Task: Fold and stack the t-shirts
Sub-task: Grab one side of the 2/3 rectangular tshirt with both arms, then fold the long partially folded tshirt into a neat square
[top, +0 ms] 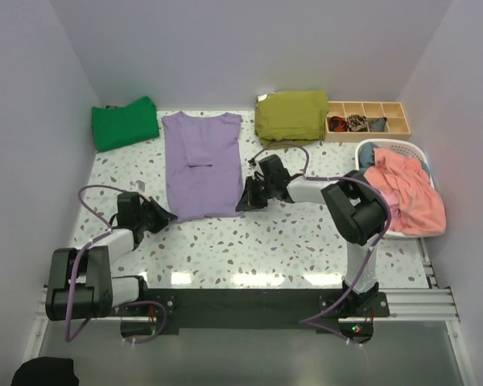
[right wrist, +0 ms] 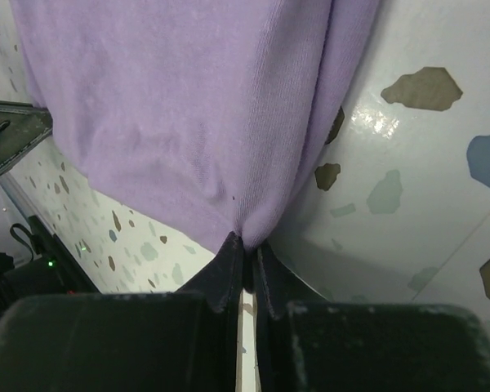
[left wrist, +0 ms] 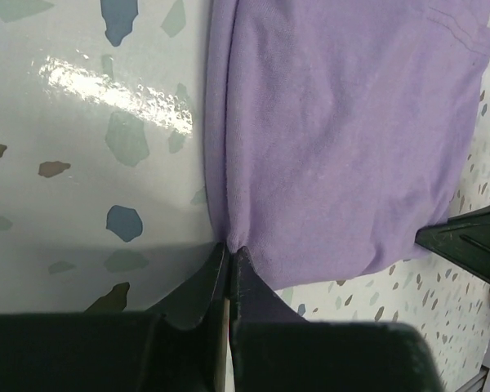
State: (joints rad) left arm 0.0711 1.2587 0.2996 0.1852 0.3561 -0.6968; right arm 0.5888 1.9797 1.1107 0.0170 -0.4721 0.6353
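The lavender-purple t-shirt lies lengthwise on the speckled table, its sleeves folded in and its neck at the far end. My left gripper is shut on its near left hem corner. My right gripper is shut on the near right hem corner. Both wrist views show the purple cloth pinched between dark fingers. A folded bright green t-shirt rests at the far left. An olive-green folded shirt sits at the back middle.
A wooden divided box with small items stands at the back right. A white basket holding pink cloth sits at the right edge. White walls close in the table on three sides.
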